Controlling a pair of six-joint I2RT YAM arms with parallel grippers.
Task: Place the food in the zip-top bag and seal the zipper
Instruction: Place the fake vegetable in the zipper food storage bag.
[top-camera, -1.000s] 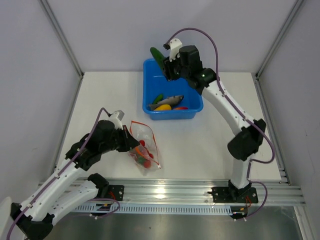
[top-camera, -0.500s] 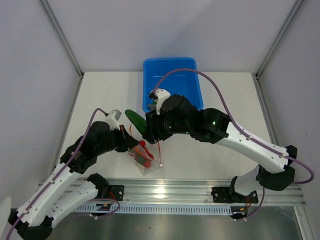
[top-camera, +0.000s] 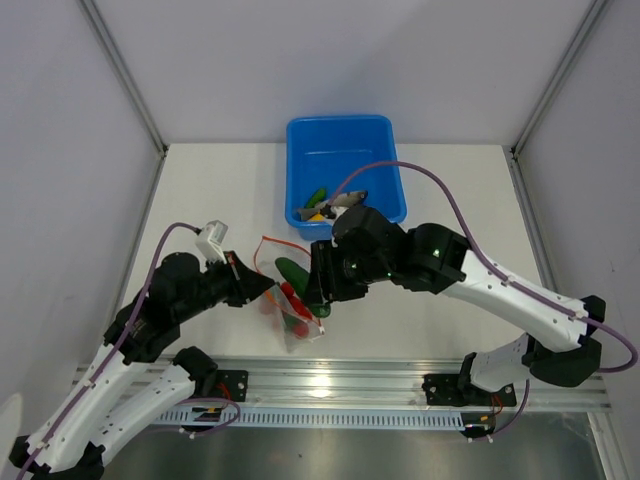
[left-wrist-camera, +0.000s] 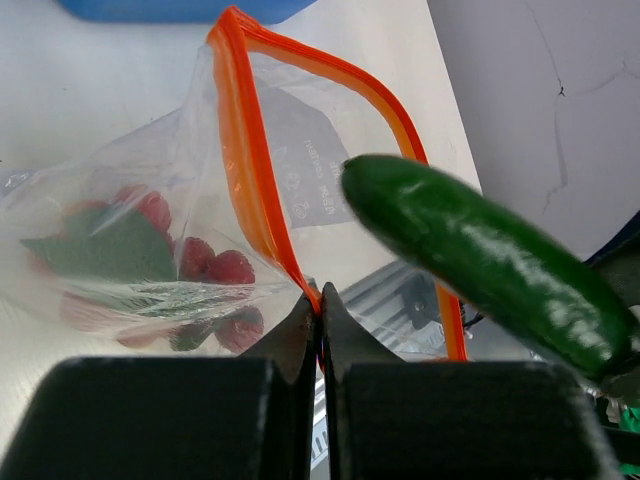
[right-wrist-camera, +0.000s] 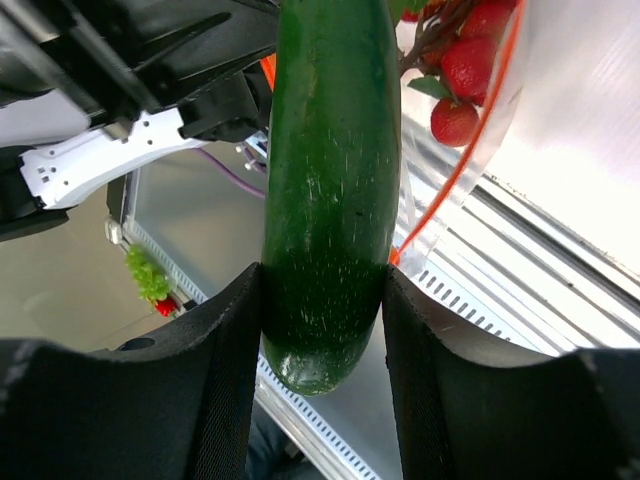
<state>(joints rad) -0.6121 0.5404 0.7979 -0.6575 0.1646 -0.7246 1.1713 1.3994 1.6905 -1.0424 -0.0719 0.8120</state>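
The clear zip-top bag (top-camera: 288, 310) lies near the table's front, its orange-red zipper (left-wrist-camera: 250, 170) held open. My left gripper (left-wrist-camera: 320, 305) is shut on the zipper strip at one side of the mouth. Red bumpy-skinned fruits and green bits (left-wrist-camera: 100, 250) lie inside the bag. My right gripper (right-wrist-camera: 325, 300) is shut on the green cucumber (right-wrist-camera: 328, 190), whose tip is at the bag's mouth; the cucumber also shows in the top view (top-camera: 293, 272) and the left wrist view (left-wrist-camera: 490, 260). The grey fish (top-camera: 342, 201) and yellow-orange fruit (top-camera: 318, 214) lie in the blue tub.
The blue tub (top-camera: 340, 140) stands at the back centre of the table. A metal rail (top-camera: 400, 385) runs along the table's front edge. Grey walls close in both sides.
My right gripper carried the cucumber from above the blue tub down and forward to the bag's mouth. My left gripper rose slightly, still holding the zipper.
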